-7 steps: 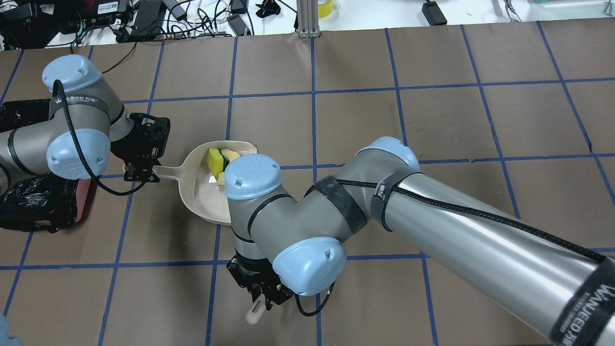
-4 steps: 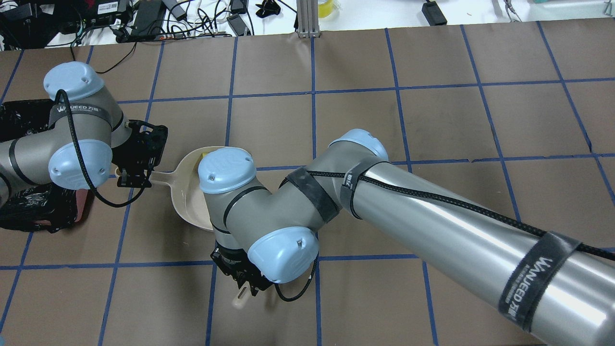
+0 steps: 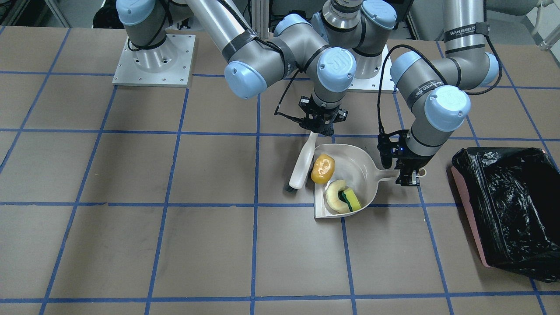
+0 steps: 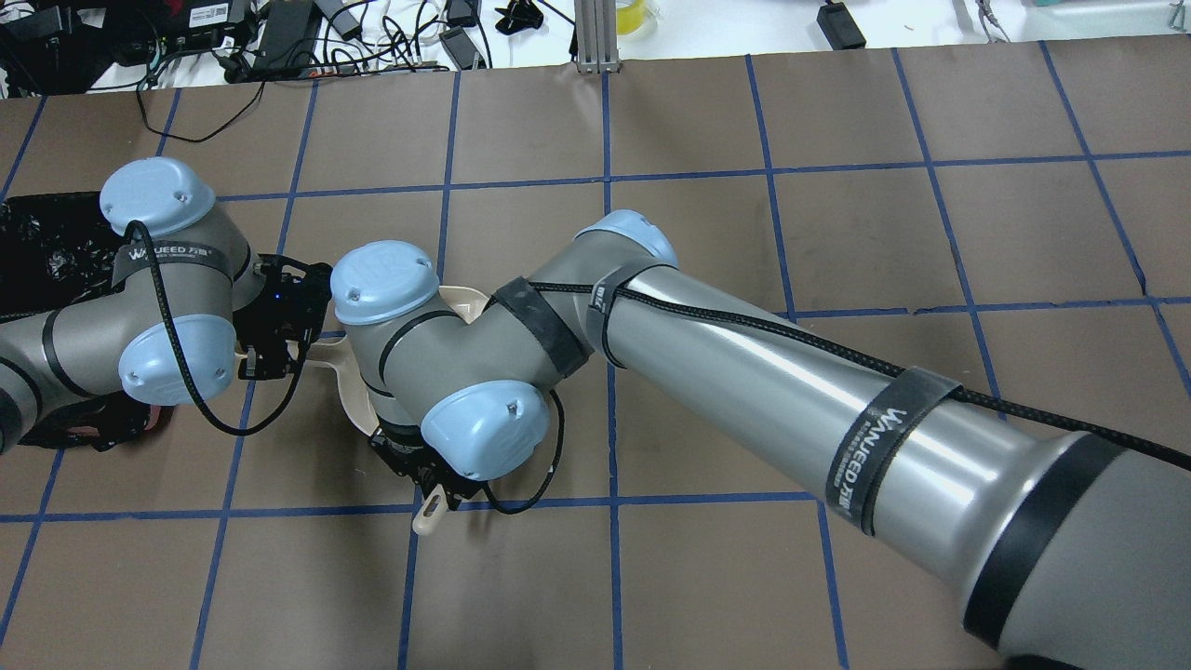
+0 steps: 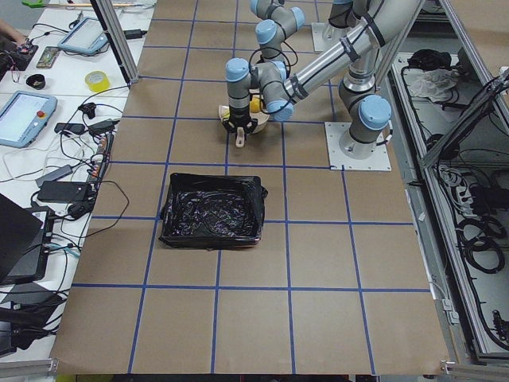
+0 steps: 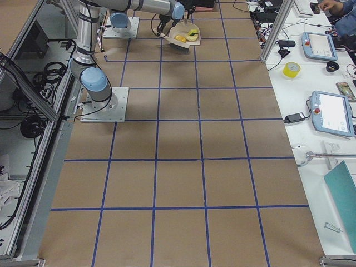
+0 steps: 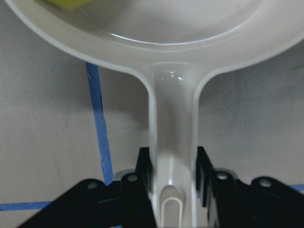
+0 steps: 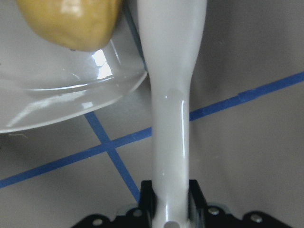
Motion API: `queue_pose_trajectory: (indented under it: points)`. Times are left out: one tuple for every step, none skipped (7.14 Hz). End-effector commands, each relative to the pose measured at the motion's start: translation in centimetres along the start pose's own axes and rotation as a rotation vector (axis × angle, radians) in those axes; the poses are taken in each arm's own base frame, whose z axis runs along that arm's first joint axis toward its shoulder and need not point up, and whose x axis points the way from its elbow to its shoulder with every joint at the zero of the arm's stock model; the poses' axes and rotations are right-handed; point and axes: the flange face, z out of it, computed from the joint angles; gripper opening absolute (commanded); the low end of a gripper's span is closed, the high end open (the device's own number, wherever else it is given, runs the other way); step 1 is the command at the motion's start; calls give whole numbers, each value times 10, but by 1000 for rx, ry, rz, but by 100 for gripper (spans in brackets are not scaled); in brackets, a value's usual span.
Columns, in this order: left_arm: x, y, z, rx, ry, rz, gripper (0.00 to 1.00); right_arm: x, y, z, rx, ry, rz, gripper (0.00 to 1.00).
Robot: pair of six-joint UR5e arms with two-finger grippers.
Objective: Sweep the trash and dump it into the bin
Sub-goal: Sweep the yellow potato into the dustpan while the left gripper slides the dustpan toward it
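Note:
The beige dustpan (image 3: 365,168) lies on the table with the cream crescent (image 3: 334,195) and the yellow-green wedge (image 3: 352,200) inside. The orange-yellow lump (image 3: 323,169) sits at the pan's side edge, against the brush (image 3: 302,168). My left gripper (image 3: 409,179) is shut on the dustpan handle (image 7: 172,142). My right gripper (image 3: 321,127) is shut on the brush handle (image 8: 171,118), bristles down beside the pan. The lump (image 8: 71,21) shows in the right wrist view. The pink bin (image 3: 507,205) with its black bag stands apart on my left. In the overhead view my right arm hides most of the pan (image 4: 352,400).
Blue tape lines grid the brown table. The arms' base plates (image 3: 153,61) are at the robot's side. A white bench (image 4: 707,23) with cables and chargers runs along the far edge. The bin (image 5: 211,211) also shows in the exterior left view.
My right arm has swung to the overhead view's left with the brush and now covers the pan and trash. My left gripper and the pan handle shifted slightly toward the robot.

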Motion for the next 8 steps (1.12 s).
queue_pose_trajectory:
  points:
    - [0, 0, -1, -2, -7, 2, 0, -19, 3, -6, 34, -41, -206, 0]
    - [-2, 2, -4, -2, -14, 7, 0, -20, 3, -5, 38, -44, -262, 0]
    - [-8, 8, -9, 5, -20, 1, 0, -20, 3, -5, 45, -44, -353, 0]
    - [-9, 9, -9, 7, -20, -1, 0, -14, -1, -4, 64, -5, -401, 0]
    - [-10, 9, -11, 7, -24, -1, 0, -10, -8, -5, 74, 12, -392, 0]
    - [-10, 10, -11, 8, -25, -3, 0, -1, -14, -14, 63, 28, -383, 0]
    - [-12, 9, -7, 47, -29, -8, 0, 13, -17, -35, 85, 58, -365, 0]
    - [-13, 15, -4, 71, -32, -23, 0, 31, -25, -61, 77, 72, -331, 0]
